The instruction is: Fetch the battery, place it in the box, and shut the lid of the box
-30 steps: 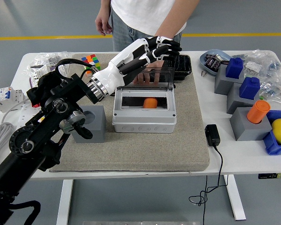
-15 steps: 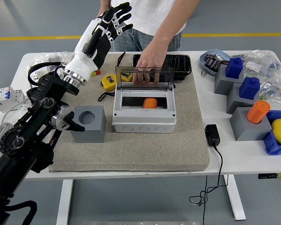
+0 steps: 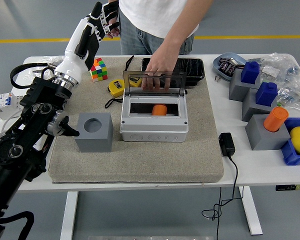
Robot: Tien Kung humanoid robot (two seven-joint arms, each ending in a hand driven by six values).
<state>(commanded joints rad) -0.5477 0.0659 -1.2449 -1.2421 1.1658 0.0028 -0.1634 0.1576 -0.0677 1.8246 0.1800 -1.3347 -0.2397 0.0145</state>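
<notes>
Now the robot's left hand (image 3: 96, 23), white and black with five jointed fingers, is raised above the far left part of the table, its fingers loosely spread and holding nothing. To its right and lower, on a rough beige felt mat (image 3: 190, 155), stands the grey plastic box (image 3: 153, 122) with a clear hinged lid (image 3: 153, 84). The lid stands upright, and a person's hand (image 3: 158, 74) rests on its far side, probably to keep it open. Inside the box lies the short orange cylinder battery (image 3: 159, 109), smooth and round. Below the hand, near its arm, a grey block with a round hole (image 3: 94, 131) sits empty, so I judge the closing remains.
</notes>
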